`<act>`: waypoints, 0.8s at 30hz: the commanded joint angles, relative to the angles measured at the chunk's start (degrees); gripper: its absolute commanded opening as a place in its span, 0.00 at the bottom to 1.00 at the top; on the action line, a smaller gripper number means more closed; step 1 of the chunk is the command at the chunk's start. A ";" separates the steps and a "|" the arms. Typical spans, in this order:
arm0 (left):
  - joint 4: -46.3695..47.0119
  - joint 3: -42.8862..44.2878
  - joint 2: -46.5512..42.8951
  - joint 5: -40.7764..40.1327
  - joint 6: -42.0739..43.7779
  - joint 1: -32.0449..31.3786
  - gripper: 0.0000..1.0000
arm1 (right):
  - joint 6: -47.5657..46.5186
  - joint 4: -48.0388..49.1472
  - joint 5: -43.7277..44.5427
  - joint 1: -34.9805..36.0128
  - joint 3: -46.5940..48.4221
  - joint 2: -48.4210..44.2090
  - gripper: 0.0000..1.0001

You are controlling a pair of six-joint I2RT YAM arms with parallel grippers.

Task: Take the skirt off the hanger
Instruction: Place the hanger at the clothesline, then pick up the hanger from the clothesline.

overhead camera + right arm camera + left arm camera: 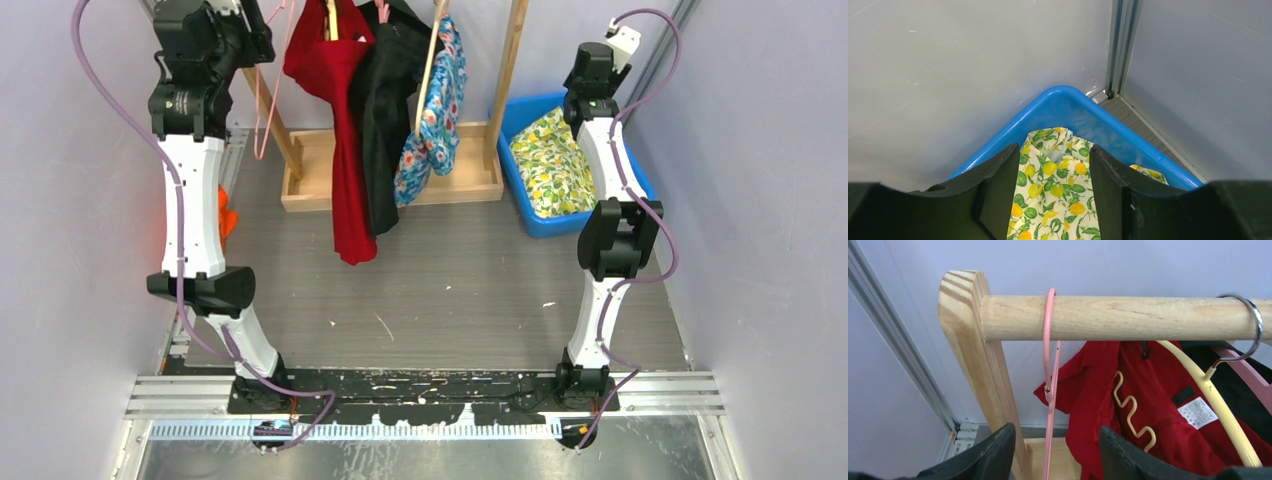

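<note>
The skirt [553, 165], lemon-printed, lies crumpled in the bin [520, 110] just right of the rack [390, 190], on no hanger; so the task looks done. The hanger [1049, 365] (pink, bare) hangs by its hook at the left end of the rack's rod [1128, 317], close to the upright [973, 365]; probably set there to keep it apart from the garments further right on the rod. The left gripper [1056, 435] sits just below that end of the rod, jaws apart, the hanger's stem passing between them and touching neither that I can see; it grips nothing. The right gripper [1054, 148] hangs above the bin, right of the rack, jaws apart too and empty; cloth shows between them only because it lies beneath. A red garment [1148, 405] hangs next along the rod; it needs no handling. Next, I judge, the left gripper will move right along the rod and close, while the right arm stays where it is.
</note>
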 commanded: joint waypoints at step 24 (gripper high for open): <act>8.32 5.90 4.07 1.06 -7.76 -12.86 0.61 | 1.63 1.70 -1.03 -0.32 0.11 -1.25 0.67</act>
